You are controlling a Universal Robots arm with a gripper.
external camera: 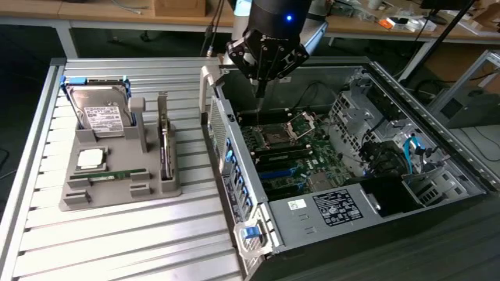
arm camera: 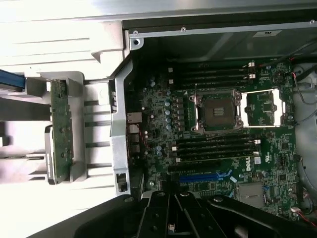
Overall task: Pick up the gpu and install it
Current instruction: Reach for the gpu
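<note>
mobo (arm camera: pixel 163 124): we read "DELL", white print, sideways, nr the blue slot (arm camera: pixel 203 177).
HDD label (external camera: pixel 103 119): white w/ dark print; we can't read it.
PSU label (external camera: pixel 338 208): dense print + marks, too small for us.
small white sticker (external camera: pixel 296 205): illegible to us.

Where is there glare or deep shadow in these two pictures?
Wrist view: the tray beside the gpu is washed out white, the motherboard dim. Exterior view: the table is evenly lit, the case darker inside.
</note>
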